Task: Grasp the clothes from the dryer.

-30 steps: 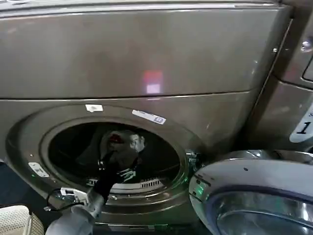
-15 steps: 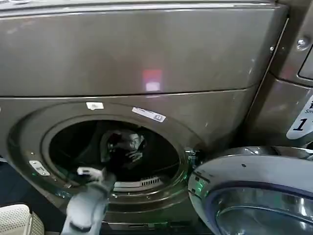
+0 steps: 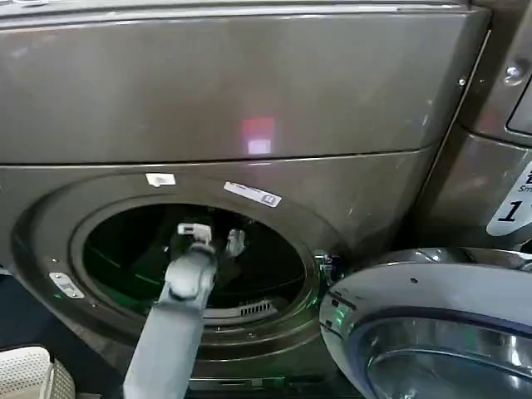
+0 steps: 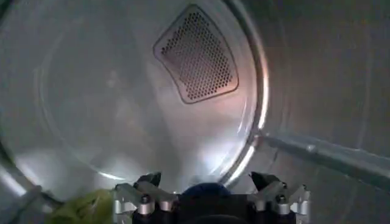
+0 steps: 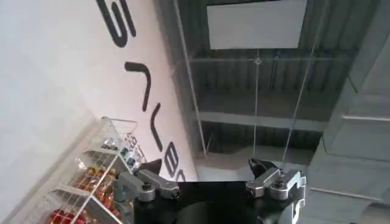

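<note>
Bronze dryer (image 3: 249, 100) stood open; left tool (image 4: 207, 182), jaws apart and empty, was inside, yellow-green garment (image 4: 82, 207) ungrasped at 7 o'clock; right tool (image 5: 210, 173) idled open.

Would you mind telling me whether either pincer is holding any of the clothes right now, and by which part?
Nothing is held. The left pincer is open inside the bronze-brown dryer's drum, with a yellow-green garment lying beside it. The right pincer is open, away from the dryer.

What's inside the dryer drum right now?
The left gripper, open, is inside the dryer drum. A yellow-green garment lies beside it, with a dark blue piece between its fingers. The drum floor below the gripper is hidden.
</note>
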Action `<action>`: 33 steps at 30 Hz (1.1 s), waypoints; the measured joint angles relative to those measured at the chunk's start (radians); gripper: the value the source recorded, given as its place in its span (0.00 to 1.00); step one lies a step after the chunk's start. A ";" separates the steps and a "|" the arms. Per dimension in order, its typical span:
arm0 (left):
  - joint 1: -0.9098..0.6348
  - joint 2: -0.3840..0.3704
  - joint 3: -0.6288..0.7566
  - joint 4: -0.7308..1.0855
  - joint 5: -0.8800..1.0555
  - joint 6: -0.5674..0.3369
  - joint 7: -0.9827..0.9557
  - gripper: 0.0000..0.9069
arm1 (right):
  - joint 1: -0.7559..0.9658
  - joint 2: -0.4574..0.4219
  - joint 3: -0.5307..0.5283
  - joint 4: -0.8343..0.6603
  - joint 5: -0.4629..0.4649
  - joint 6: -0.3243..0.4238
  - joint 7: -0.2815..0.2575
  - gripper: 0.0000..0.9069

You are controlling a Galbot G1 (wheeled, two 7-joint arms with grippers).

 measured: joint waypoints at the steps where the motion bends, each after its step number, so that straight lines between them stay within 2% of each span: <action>1: -0.017 -0.003 0.000 0.029 0.006 -0.001 0.004 1.00 | 0.003 0.000 -0.002 0.000 -0.001 0.001 -0.001 1.00; 7: -0.098 -0.003 0.023 0.167 0.044 0.011 0.067 1.00 | 0.007 -0.002 -0.007 -0.007 -0.009 0.008 -0.006 1.00; 14: -0.199 0.022 0.110 0.312 0.108 0.027 0.241 1.00 | 0.022 -0.001 -0.021 -0.009 -0.023 0.016 -0.011 1.00; 33: -0.460 0.043 0.419 0.663 0.431 -0.116 0.738 1.00 | 0.036 0.004 -0.036 -0.007 -0.043 0.027 -0.015 1.00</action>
